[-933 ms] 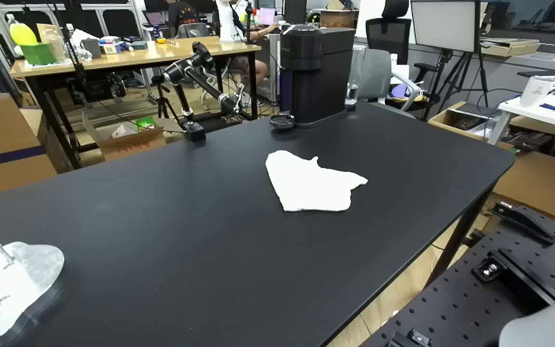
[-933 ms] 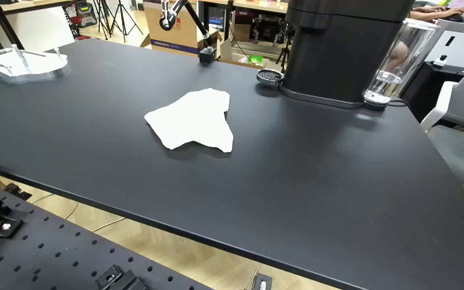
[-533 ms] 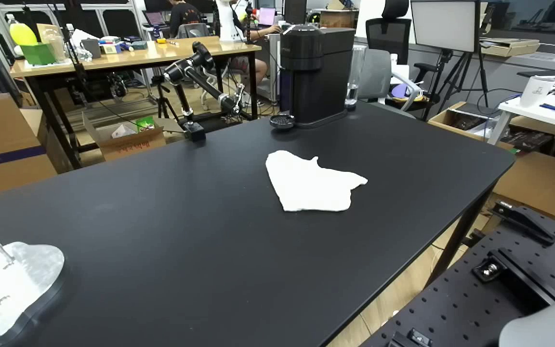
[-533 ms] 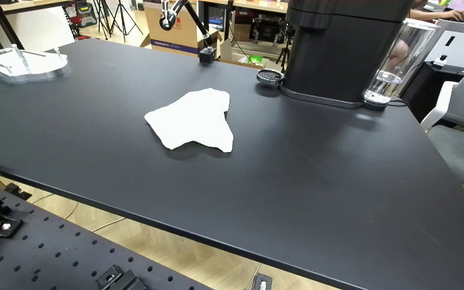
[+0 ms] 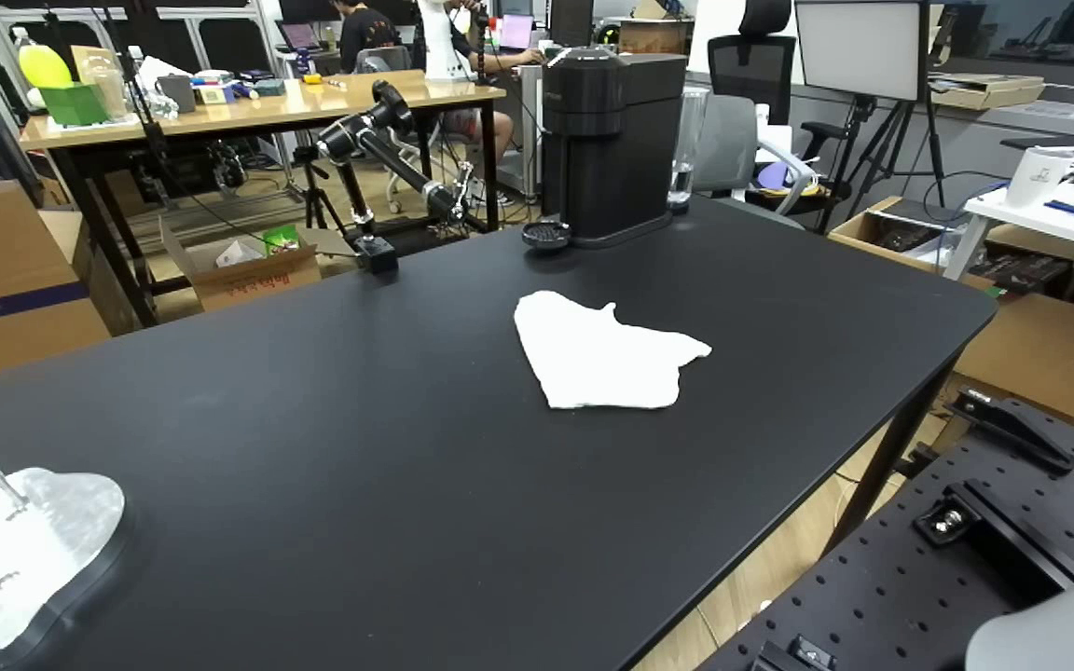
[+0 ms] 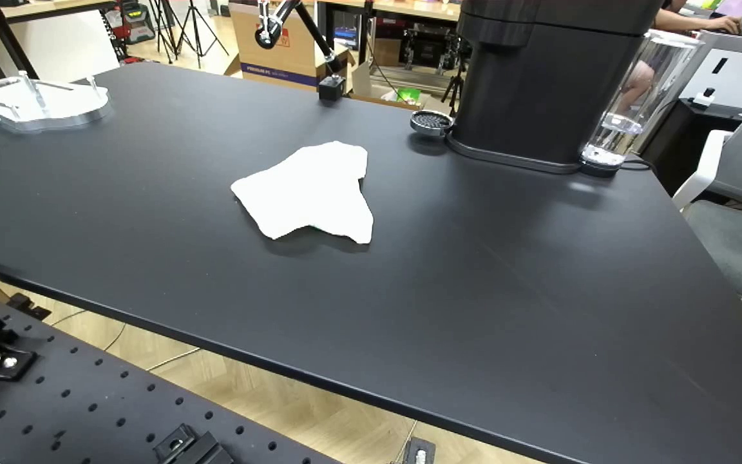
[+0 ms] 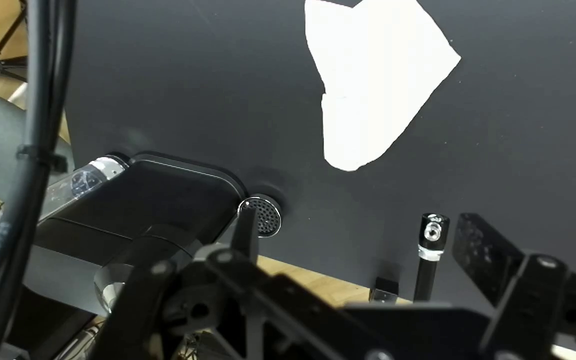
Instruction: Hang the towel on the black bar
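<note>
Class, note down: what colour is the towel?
The towel is white, best seen whole in an exterior view.

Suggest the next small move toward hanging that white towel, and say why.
Probably move the open fingers across until they are above the white towel, before any lowering. In the wrist view they stand wide apart with no cloth between them, and the towel lies loose on the black table, off toward the top of that picture.

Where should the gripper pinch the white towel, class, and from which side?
Probably pinch the towel at its rounded end nearest the coffee machine, bringing the open gripper down from above: the towel lies low on the table, offering little to grip sideways, and that end narrows.
</note>
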`<action>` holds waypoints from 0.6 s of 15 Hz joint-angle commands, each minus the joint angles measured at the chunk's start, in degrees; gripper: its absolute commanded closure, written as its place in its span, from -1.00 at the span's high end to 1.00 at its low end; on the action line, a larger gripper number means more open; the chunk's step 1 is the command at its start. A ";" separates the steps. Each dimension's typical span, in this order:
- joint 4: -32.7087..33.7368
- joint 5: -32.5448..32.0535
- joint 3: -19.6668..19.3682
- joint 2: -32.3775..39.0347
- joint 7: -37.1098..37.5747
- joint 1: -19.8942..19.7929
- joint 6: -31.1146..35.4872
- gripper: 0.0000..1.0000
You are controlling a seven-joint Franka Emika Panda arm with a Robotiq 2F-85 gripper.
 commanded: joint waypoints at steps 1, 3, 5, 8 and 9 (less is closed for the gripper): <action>-4.82 0.03 -1.51 -1.27 1.17 1.69 2.43 1.00; -10.79 1.54 -2.46 -2.35 0.84 2.45 6.51 1.00; -16.25 2.42 -2.97 -2.51 0.94 2.77 11.45 1.00; -25.08 0.29 -2.59 -2.09 2.01 1.87 22.21 1.00; -27.59 -0.45 -2.42 -1.74 2.45 1.44 26.18 1.00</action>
